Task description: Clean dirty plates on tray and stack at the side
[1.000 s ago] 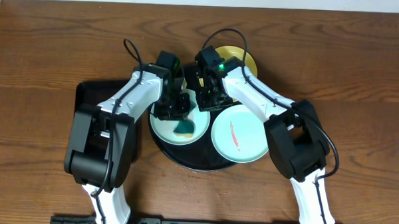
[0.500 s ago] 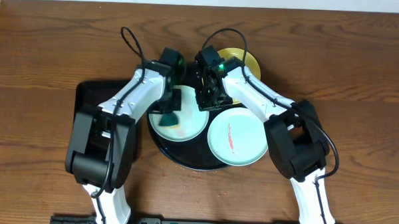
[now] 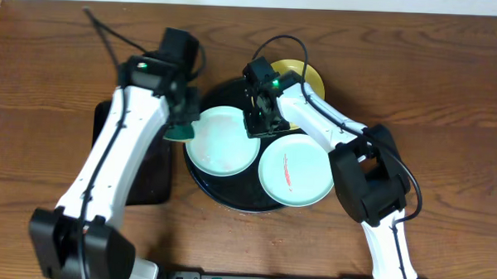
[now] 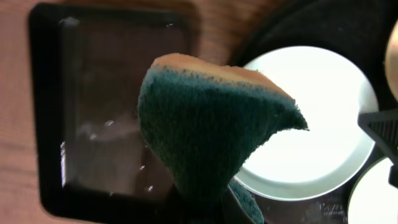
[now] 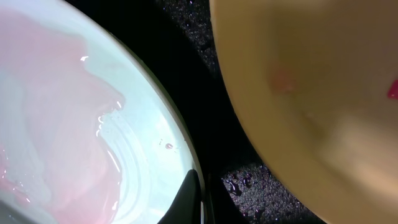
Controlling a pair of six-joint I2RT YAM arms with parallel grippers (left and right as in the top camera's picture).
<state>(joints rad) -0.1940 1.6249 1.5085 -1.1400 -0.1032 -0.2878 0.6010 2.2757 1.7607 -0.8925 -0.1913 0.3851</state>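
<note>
Tray (image 3: 230,203) at centre of tabletop (image 3: 449,97), carrying the plates. Left plate (image 3: 222,140) bare now, sponge (image 3: 181,135) lifted off leftward a moment ago; looks wiped, faintly pink up close, likely near ready for stacking. Right plate (image 3: 295,170) red-streaked; yellow plate (image 3: 307,75) far. Left jaws clamped on sponge; right jaws at left plate's rim, grip unclear.

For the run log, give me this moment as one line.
left claw: holds sponge over tray rim | right claw: at edge of left mint plate, grip unclear | right mint plate: red smear
</note>
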